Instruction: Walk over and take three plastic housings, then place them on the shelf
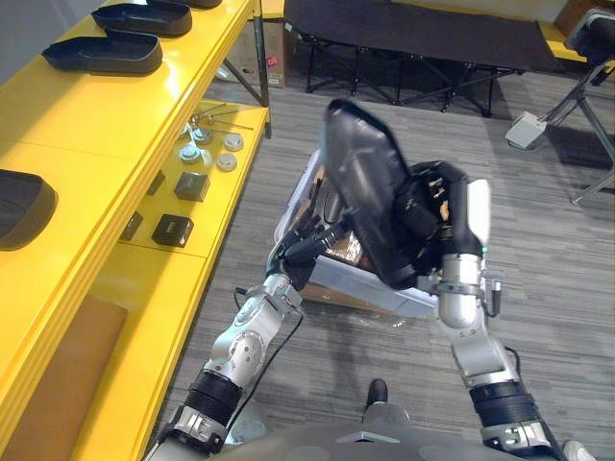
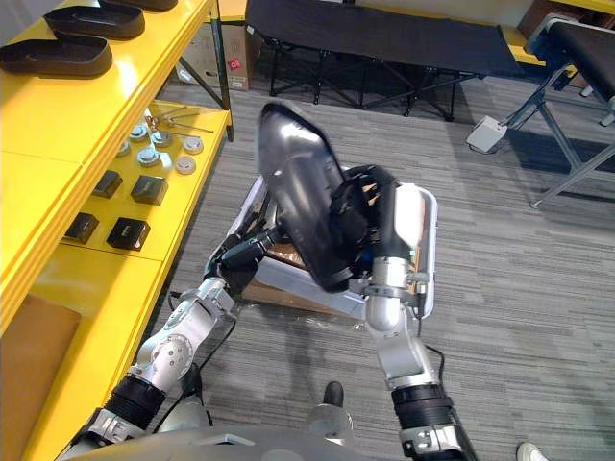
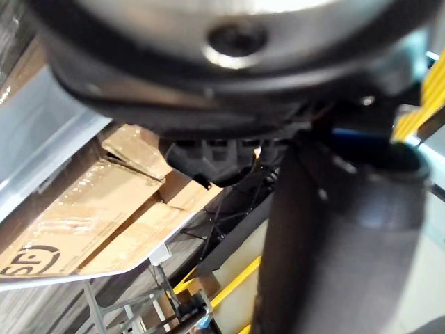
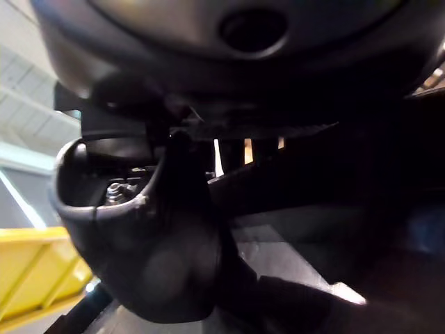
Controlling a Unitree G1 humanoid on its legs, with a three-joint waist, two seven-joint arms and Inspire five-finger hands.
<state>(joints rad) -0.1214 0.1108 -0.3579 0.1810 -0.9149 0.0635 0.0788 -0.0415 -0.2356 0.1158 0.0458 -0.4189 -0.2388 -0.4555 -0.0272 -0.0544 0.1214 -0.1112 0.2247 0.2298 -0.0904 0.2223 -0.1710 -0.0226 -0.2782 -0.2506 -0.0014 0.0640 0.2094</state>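
A long black plastic housing [image 1: 370, 192] is held up on end above a pale bin [image 1: 370, 286] on the floor. My right hand [image 1: 428, 206] has its fingers curled round the housing's right edge. Coming in from the lower left, my left hand [image 1: 309, 245] reaches the housing's lower left edge, its fingertips hidden behind the housing. On the top level of the yellow shelf [image 1: 86, 125] at my left lie four more black housings: three at the far end [image 1: 104, 54] [image 1: 144, 17] and one nearer [image 1: 21, 206].
The shelf's lower level holds small black boxes [image 1: 173, 230] and round metal parts [image 1: 207, 144]. Cardboard [image 3: 90, 209] lies in the bin. A black folding cot [image 1: 413, 34] stands beyond it, with a white box [image 1: 526, 130] and stand legs [image 1: 596, 96] at right.
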